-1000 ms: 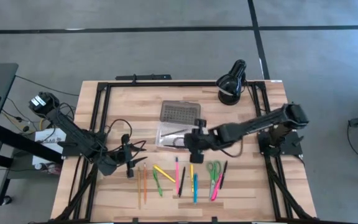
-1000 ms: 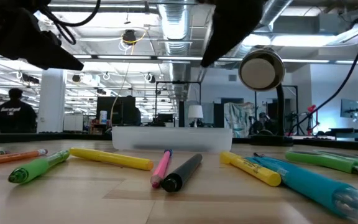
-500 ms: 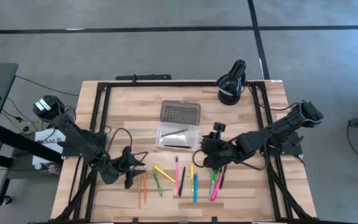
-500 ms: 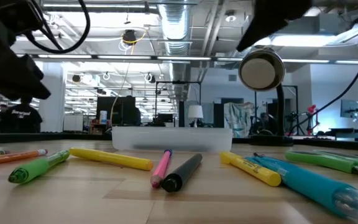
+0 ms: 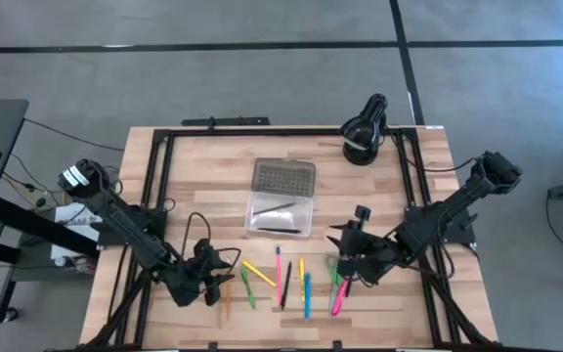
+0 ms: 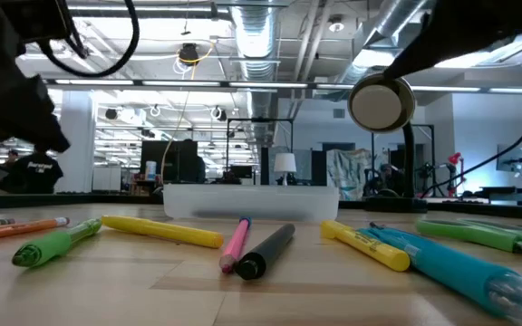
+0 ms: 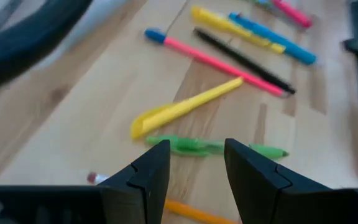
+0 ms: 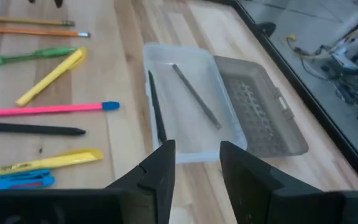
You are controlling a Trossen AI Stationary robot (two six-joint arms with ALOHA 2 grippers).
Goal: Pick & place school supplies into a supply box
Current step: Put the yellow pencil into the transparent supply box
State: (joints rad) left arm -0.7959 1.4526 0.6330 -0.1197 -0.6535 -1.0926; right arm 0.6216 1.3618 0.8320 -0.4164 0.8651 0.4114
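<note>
Risked nudging the green pen [image 7: 213, 148] askew with the empty, parted left gripper [image 7: 194, 165], right gripper [image 8: 194, 163] likewise parted, empty near the supply box [image 8: 191, 99].

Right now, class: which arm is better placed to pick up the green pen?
The left. Its gripper hangs part open just left of the green pen, fingers short of it. The right gripper is over the scissors end of the row, several pens away.
</note>
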